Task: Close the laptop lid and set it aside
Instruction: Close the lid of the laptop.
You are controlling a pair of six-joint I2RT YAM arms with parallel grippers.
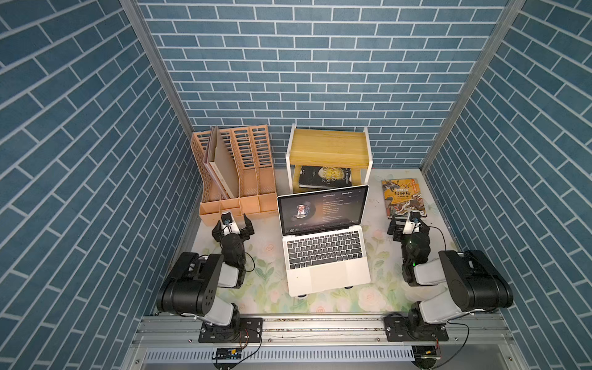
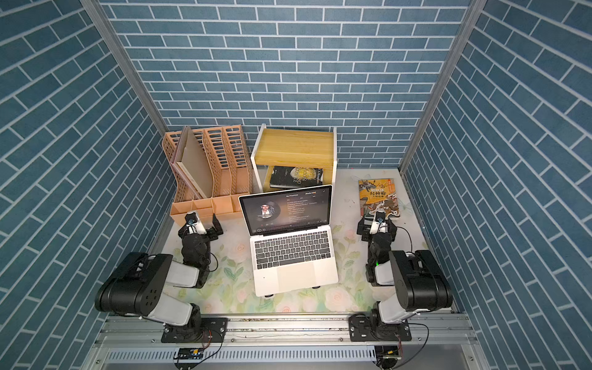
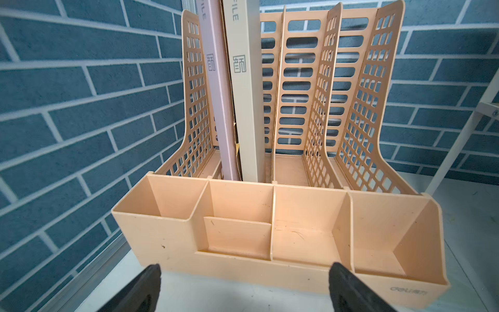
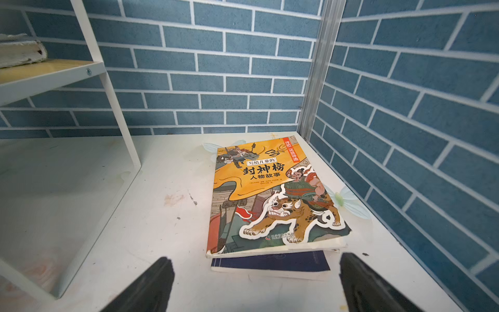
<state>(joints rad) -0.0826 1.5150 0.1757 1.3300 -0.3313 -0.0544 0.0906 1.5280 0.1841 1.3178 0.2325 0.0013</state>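
The laptop (image 1: pixel 326 266) (image 2: pixel 294 266) sits open in the middle of the floral table in both top views, silver-white with black keys and a large trackpad. The laptop lid (image 1: pixel 322 208) (image 2: pixel 286 208) stands upright with its screen lit. My left gripper (image 1: pixel 232 224) (image 2: pixel 200 222) (image 3: pixel 245 270) hovers open to the laptop's left, facing a peach organiser. To the laptop's right, my right gripper (image 1: pixel 408 221) (image 2: pixel 377 221) (image 4: pixel 256 260) is open, facing a stack of books. Neither gripper touches the laptop, and it is out of both wrist views.
A peach file organiser (image 1: pixel 237 179) (image 3: pixel 270 229) holding folders stands at the back left. Behind the lid is a wooden shelf (image 1: pixel 330 147) with a dark book (image 1: pixel 323 176) beneath it. An orange picture book (image 1: pixel 403 197) (image 4: pixel 270 194) lies on a blue book (image 4: pixel 270 263) at the back right.
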